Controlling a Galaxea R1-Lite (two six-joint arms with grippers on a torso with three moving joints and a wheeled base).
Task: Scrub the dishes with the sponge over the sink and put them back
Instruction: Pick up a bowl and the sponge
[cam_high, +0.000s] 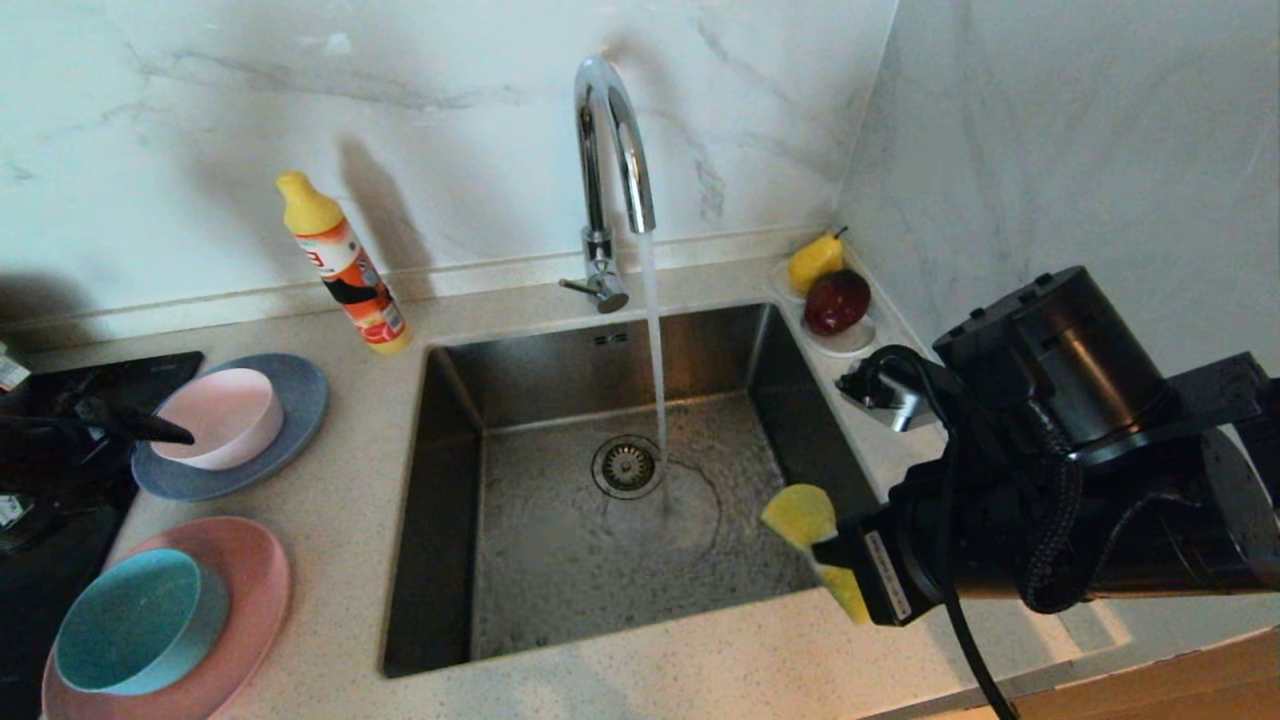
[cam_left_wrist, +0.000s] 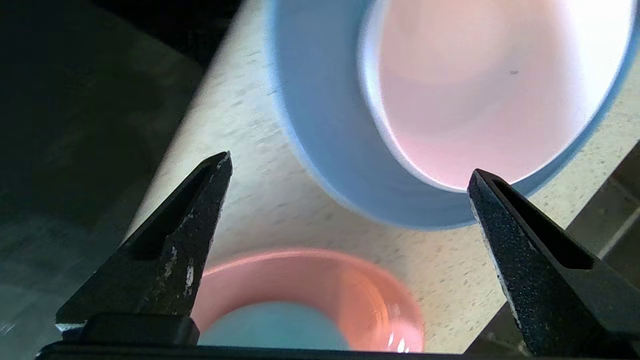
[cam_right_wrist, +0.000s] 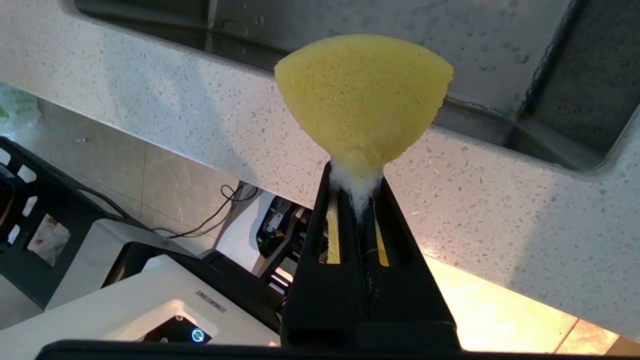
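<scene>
At the left of the counter, a pale pink-white bowl (cam_high: 220, 415) sits on a blue-grey plate (cam_high: 300, 400). Nearer the front, a teal bowl (cam_high: 135, 620) sits on a pink plate (cam_high: 255, 580). My left gripper (cam_high: 160, 430) hovers open beside the pale bowl, holding nothing. From the left wrist view, the left gripper (cam_left_wrist: 350, 165) frames the blue-grey plate (cam_left_wrist: 320, 125), pale bowl (cam_left_wrist: 475, 90), pink plate (cam_left_wrist: 350, 285) and teal bowl (cam_left_wrist: 270, 325). My right gripper (cam_high: 835, 555) is shut on the yellow sponge (cam_high: 800, 515) (cam_right_wrist: 362, 95) over the sink's (cam_high: 450, 500) front right corner.
The faucet (cam_high: 610, 130) runs water onto the basin beside the drain (cam_high: 626, 465). An orange detergent bottle (cam_high: 345, 265) stands behind the plates. A saucer with a pear and a dark red fruit (cam_high: 835, 300) sits in the back right corner. A black hob (cam_high: 100, 375) lies far left.
</scene>
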